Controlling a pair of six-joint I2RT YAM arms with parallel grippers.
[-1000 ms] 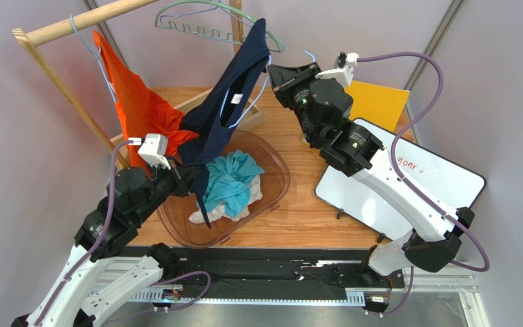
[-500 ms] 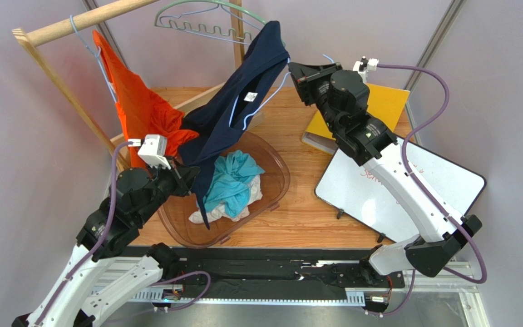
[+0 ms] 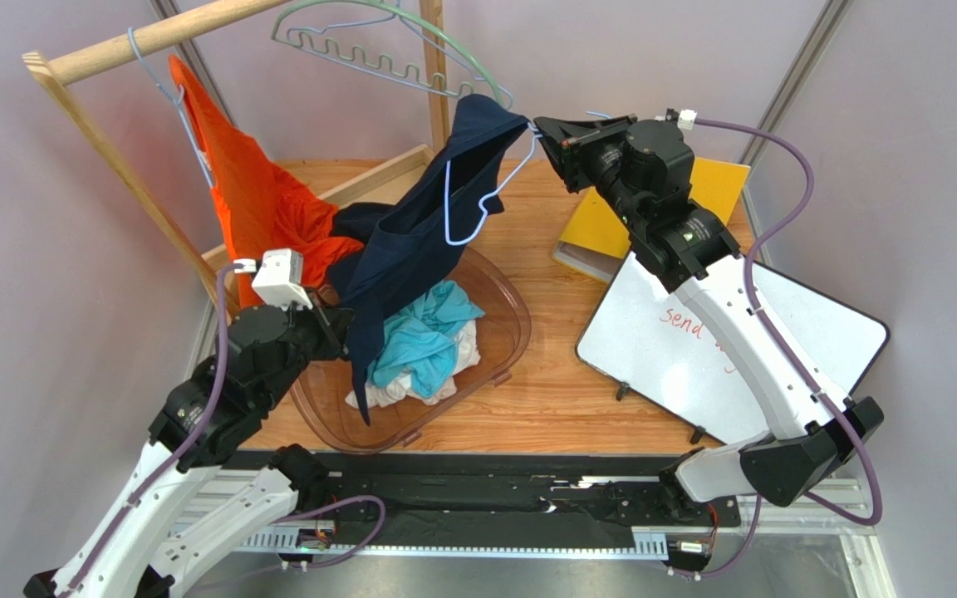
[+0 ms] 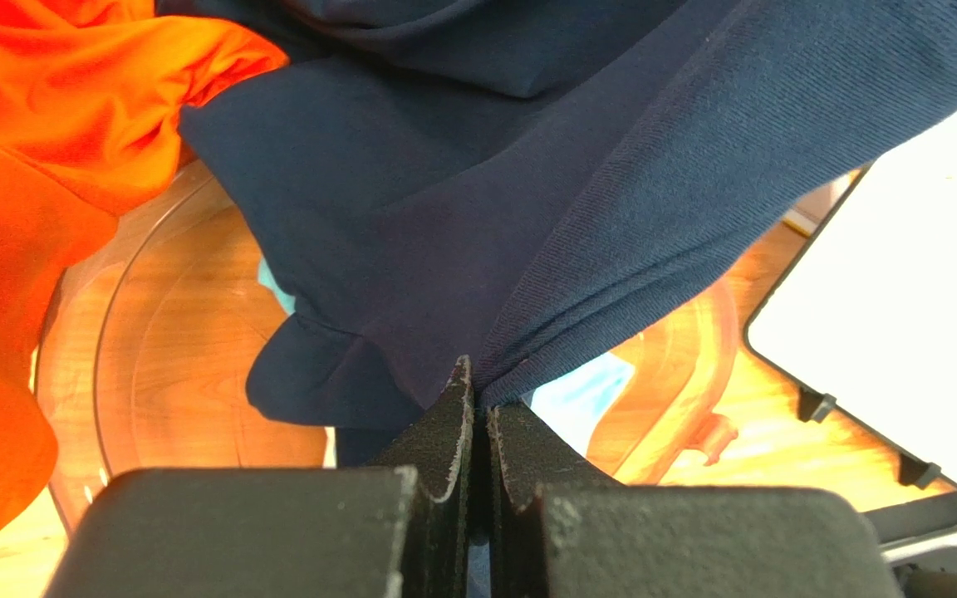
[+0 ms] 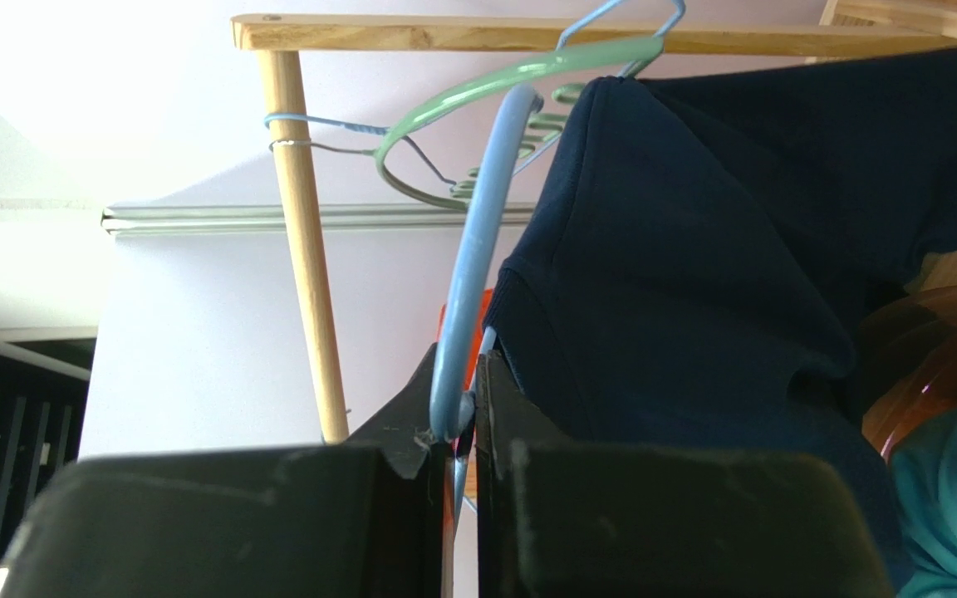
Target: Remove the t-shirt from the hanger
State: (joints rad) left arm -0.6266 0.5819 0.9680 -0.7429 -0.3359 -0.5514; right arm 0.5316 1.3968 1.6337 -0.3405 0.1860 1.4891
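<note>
A navy t-shirt [image 3: 411, 243] is stretched between my two grippers above the basket. Its top end still drapes over one arm of a light blue hanger [image 3: 464, 214], most of which shows bare in the top view. My right gripper [image 3: 544, 132] is shut on the blue hanger [image 5: 479, 237], with the t-shirt [image 5: 721, 249] hanging just left of its fingers. My left gripper [image 3: 344, 327] is shut on a bunched fold of the t-shirt [image 4: 471, 212], well above the basket's left side. The left fingertips [image 4: 456, 417] pinch the cloth tightly.
An orange shirt [image 3: 253, 187] hangs from the wooden rack [image 3: 134, 44] at left, and a bare green hanger [image 3: 371, 52] is on the rail. A brown translucent basket [image 3: 511, 334] holds teal and white clothes [image 3: 427, 339]. At right lie a whiteboard [image 3: 758, 336] and a yellow folder [image 3: 596, 227].
My right gripper has carried the blue hanger to the right, and the hanger has slid largely out of the navy t-shirt. My left gripper has dropped slightly, still holding the cloth.
</note>
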